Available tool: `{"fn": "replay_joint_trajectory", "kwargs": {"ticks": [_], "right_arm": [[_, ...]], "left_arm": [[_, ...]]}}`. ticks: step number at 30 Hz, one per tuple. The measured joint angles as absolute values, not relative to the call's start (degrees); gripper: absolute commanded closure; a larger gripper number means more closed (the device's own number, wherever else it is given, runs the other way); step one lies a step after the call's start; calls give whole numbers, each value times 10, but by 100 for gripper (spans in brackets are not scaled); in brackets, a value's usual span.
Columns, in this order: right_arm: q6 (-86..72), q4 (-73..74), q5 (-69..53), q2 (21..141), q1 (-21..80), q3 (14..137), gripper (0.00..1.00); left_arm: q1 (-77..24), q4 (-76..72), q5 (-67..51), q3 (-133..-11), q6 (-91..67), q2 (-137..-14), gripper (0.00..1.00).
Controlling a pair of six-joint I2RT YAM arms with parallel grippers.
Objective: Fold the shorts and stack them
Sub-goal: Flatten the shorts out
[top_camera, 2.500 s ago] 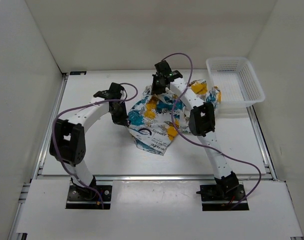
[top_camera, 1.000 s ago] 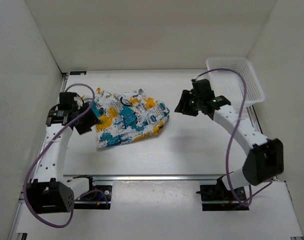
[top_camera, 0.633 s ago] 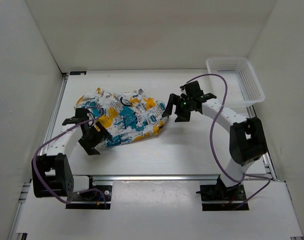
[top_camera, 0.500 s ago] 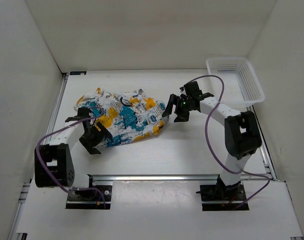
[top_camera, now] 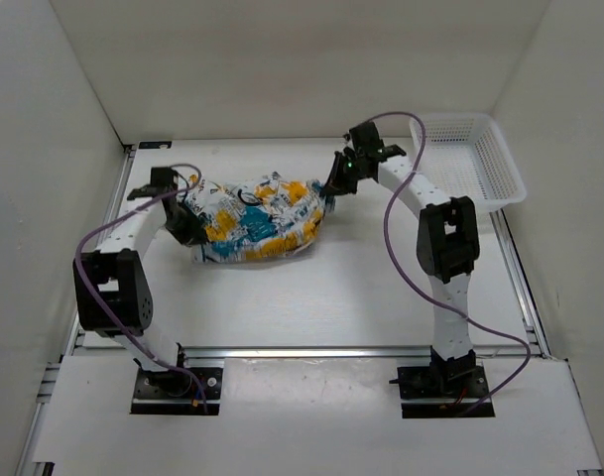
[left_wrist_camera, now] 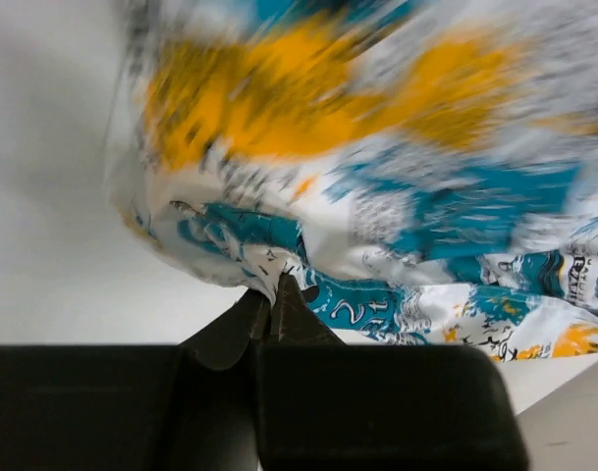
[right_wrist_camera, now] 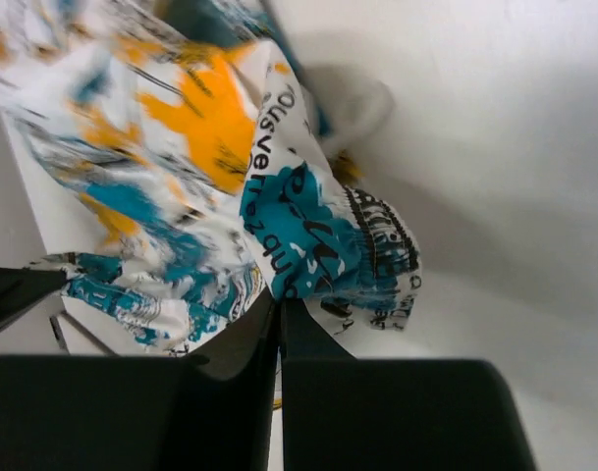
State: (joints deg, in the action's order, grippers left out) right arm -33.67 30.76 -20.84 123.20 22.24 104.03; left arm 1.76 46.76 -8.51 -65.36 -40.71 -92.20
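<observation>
Fabric-wise, pinching the bunched shorts [top_camera: 262, 220], lying far-centre on the surface [top_camera: 381, 288], at their left end with the left hand [top_camera: 185, 222] and right end with the right hand [top_camera: 333, 188], then probably best drawing apart evenly and low until flat.

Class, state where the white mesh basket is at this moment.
In the top view, the basket sits in the far right corner of the table, to the right of the right claw gripping the shorts.
</observation>
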Motion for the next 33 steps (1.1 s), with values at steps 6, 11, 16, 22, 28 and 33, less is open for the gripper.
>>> {"fn": "replay_joint_trajectory", "kwargs": {"ticks": [6, 11, 16, 22, 28, 33], "right_arm": [[-310, 394, -165, 1292, 214, 1410, 100], [-285, 387, -120, 1146, 207, 1361, 100], [-265, 347, -62, 912, 232, 1043, 39], [-293, 356, 22, 752, 220, 663, 0], [-329, 402, 39, 671, 219, 566, 81], [-352, 385, 49, 677, 239, 590, 100]], "left_arm": [[27, 551, -69, -1040, -385, -1021, 90], [67, 561, -88, -1214, -378, -981, 90], [70, 547, -113, -1061, -367, -817, 86], [75, 549, -102, -724, -349, -704, 1], [82, 573, -90, -634, -343, -748, 61], [84, 557, -69, -673, -331, -752, 90]]}}
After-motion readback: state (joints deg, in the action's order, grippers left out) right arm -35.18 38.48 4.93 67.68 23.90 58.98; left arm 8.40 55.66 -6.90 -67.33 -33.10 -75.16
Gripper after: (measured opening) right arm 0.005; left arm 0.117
